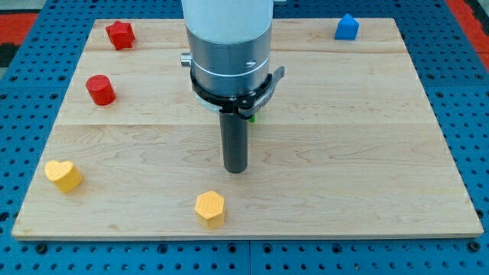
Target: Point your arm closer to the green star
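Observation:
The green star (252, 117) is almost wholly hidden behind the arm's body; only a small green sliver shows at the right of the rod, near the board's middle. My tip (236, 169) rests on the board just below that sliver, toward the view's bottom. The grey and white arm body (229, 53) covers the board's upper middle.
A red star block (120, 34) sits at the top left and a red cylinder (100, 90) below it. A yellow heart (63, 175) lies at the bottom left, a yellow hexagon (209, 208) at the bottom middle. A blue block (346, 27) stands at the top right. The wooden board (367, 153) lies on a blue pegboard.

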`<state>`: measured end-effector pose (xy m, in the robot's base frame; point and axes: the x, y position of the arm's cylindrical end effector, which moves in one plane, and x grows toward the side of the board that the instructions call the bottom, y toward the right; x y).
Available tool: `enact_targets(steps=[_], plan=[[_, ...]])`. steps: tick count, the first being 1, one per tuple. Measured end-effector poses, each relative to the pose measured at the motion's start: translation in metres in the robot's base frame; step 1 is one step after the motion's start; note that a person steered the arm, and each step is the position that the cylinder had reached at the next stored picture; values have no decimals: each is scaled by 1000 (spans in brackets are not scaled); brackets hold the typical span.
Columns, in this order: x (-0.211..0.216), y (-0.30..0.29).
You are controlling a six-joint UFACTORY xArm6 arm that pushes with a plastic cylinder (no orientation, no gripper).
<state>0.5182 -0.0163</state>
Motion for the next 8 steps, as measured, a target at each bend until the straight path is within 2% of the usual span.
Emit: enact_targets(steps=[2, 3, 4, 5, 6, 8], plan=[[0, -28], [-4, -65], [-28, -106], [-73, -95], [-99, -48], [-122, 33]])
